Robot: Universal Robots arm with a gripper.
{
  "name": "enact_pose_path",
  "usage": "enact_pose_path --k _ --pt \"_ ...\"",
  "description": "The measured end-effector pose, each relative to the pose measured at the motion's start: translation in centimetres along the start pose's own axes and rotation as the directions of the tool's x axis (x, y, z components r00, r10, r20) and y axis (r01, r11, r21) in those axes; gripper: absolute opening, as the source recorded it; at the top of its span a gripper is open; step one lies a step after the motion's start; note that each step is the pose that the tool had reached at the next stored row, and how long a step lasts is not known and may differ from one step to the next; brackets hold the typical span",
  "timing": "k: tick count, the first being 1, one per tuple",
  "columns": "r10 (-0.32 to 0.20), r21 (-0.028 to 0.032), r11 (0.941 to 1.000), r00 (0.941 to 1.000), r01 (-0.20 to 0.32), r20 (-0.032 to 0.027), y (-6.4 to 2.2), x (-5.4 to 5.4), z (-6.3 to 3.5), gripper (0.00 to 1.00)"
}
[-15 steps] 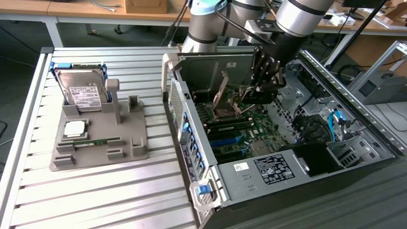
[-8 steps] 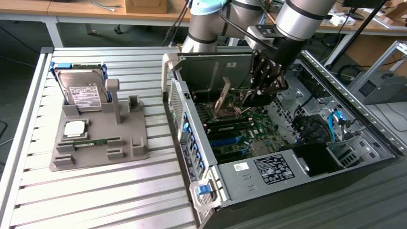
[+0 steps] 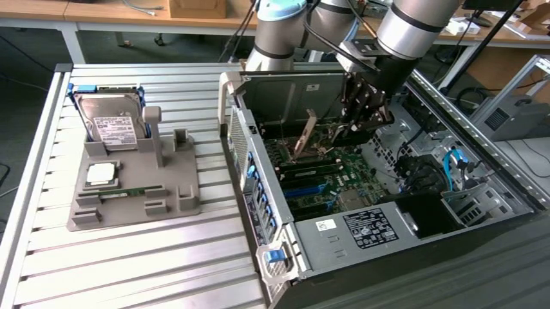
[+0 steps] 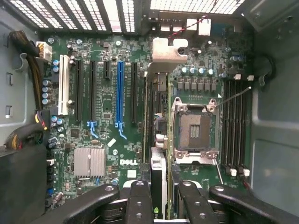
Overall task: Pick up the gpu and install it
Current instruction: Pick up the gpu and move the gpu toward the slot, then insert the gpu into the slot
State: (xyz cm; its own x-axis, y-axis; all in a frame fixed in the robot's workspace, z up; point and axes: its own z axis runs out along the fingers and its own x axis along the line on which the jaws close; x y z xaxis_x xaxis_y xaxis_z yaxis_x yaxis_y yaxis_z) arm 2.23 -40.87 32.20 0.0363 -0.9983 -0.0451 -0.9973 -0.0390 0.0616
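Observation:
The gpu (image 4: 157, 161) shows edge-on as a thin dark card with a silvery metal bracket (image 4: 166, 53) at its far end. My gripper (image 4: 161, 193) is shut on it, with one black finger (image 4: 139, 198) on each side of the card. In the exterior view the gripper (image 3: 359, 125) is lowered inside the open computer case (image 3: 257, 193). It holds the gpu (image 3: 306, 133) tilted just above the green motherboard (image 3: 344, 183). The card lies between a black expansion slot (image 4: 134, 93) and the CPU socket (image 4: 195, 128). Whether it touches a slot I cannot tell.
Case walls close in around the gripper. A blue slot (image 4: 119, 93), a heatsink (image 4: 89, 162) and memory slots (image 4: 236, 126) sit on the board. At the exterior view's left a grey fixture (image 3: 172, 199) holds a silver hard drive (image 3: 112, 122), a processor chip (image 3: 100, 172) and a green memory stick (image 3: 129, 191).

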Motion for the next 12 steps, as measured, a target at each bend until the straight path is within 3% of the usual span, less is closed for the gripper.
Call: enact_pose_path --k 8,11,12 --pt "0.0 0.0 1.0 1.0 0.0 -0.0003 0.05 0.0 -0.01 0.27" --pt "0.0 0.0004 1.0 1.0 0.0 -0.0005 2.23 0.2 0.63 0.27" --pt "0.0 0.0005 1.0 1.0 0.0 -0.0004 2.47 0.4 0.77 0.27"
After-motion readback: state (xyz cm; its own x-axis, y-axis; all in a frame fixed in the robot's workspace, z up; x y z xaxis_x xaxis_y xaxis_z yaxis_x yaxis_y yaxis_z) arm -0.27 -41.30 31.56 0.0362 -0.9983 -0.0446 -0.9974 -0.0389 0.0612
